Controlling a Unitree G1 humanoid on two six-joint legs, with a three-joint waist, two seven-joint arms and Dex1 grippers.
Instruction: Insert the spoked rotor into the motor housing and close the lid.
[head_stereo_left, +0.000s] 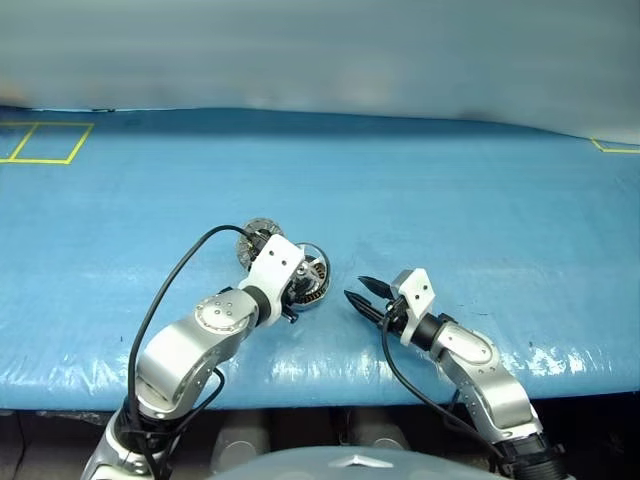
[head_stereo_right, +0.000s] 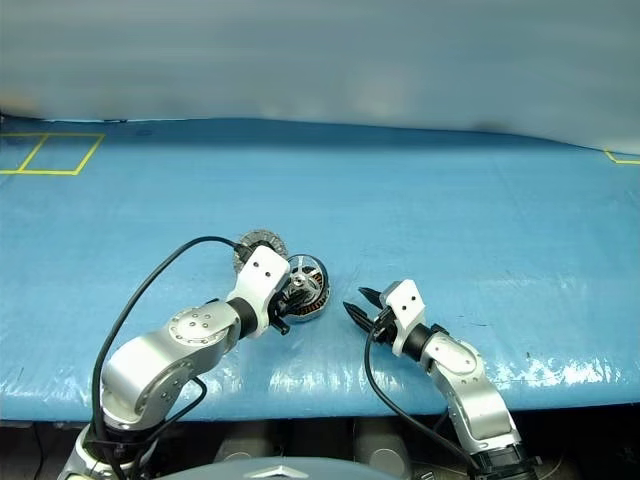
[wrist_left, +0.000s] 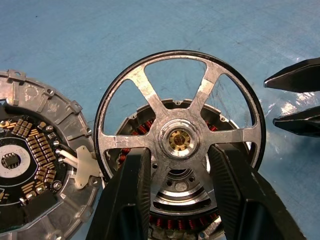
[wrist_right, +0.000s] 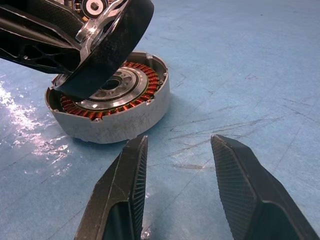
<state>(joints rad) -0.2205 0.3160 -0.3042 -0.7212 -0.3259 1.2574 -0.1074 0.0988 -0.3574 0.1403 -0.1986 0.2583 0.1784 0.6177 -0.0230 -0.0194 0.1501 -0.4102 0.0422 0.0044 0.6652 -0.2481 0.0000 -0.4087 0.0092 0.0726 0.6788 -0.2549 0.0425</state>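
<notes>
The spoked rotor (wrist_left: 179, 141), a thin-rimmed wheel with open gaps between its spokes, is grasped by the left gripper (wrist_left: 179, 200), whose two black fingers (wrist_left: 127, 195) pinch it on either side of the hub; it is held tilted, one edge low over the motor housing (wrist_right: 112, 107) and the other raised, so it is not yet seated. The housing, a shallow grey cup with its ring of copper windings exposed, rests on the blue table cover (head_stereo_left: 450, 190) near the table's near edge, and the lid (wrist_left: 35, 160) lies open just to its left, inner face up and joined to the housing rim by a short tab. The right gripper (wrist_right: 177, 165) hovers just to the right of the housing, fingers spread apart and holding nothing, its tips aimed at the housing wall without touching it. The principal risk is judged to be a skewed insertion: lowered at this tilt, the rim may catch on the housing wall or scrape the windings instead of dropping over the silver centre (the hub must meet the central bore squarely). A second risk is that the unrestrained housing slides on the smooth cover under a sideways push, since nothing braces it now. Releasing while the wheel is aslant could leave it propped, and the lid would then fail to shut flush.
</notes>
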